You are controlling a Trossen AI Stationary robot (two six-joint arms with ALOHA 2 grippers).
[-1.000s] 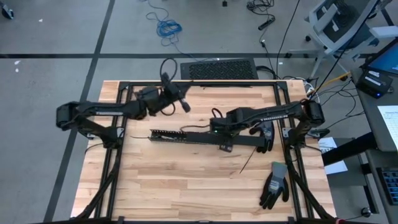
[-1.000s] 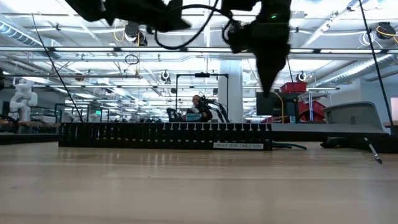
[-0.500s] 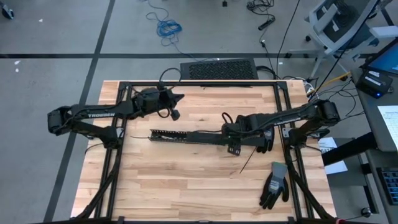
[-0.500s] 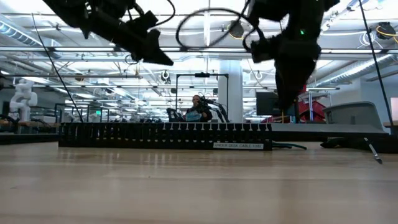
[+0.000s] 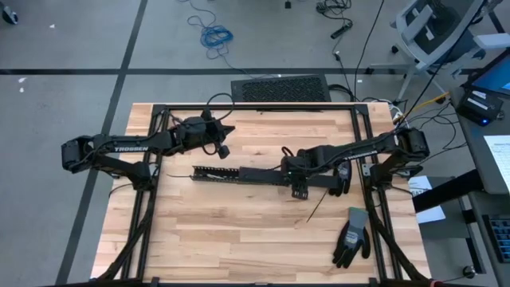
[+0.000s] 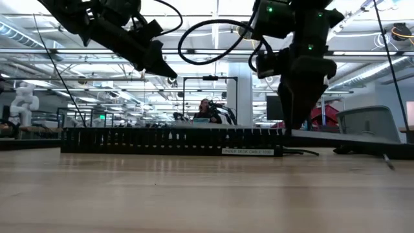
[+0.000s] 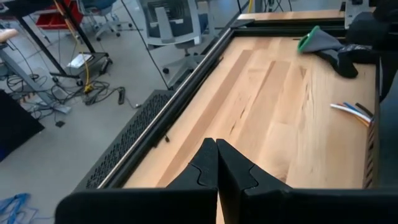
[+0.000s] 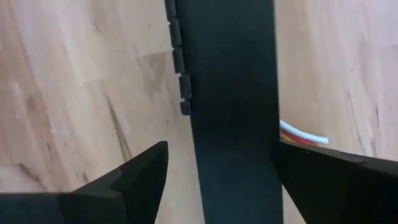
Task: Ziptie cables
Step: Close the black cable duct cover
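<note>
A long black slotted cable tray [image 5: 239, 174] lies across the middle of the wooden table [image 5: 239, 239]. The cables show as coloured wire ends on the wood: in the left wrist view [image 7: 349, 111] and beside the tray in the right wrist view [image 8: 303, 135]. My right gripper [image 5: 299, 191] points down over the tray's right end, open, one finger on each side of the tray [image 8: 230, 74]; I cannot tell whether a finger touches it. My left gripper [image 5: 225, 149] hangs shut and empty in the air beyond the tray's left part [image 6: 169, 72].
A thin black zip tie [image 5: 319, 206] lies on the wood near the tray's right end. One dark work glove [image 5: 351, 235] lies at the near right, and another [image 5: 341, 177] sits by the right arm. A black frame [image 5: 255, 106] edges the table.
Both grippers have come down. My right gripper has sunk over the tray's right end, shifting a little toward the table's right edge and staying open. My left gripper has dropped and drawn back toward the left, tipping downward, still shut. The tray has not moved.
</note>
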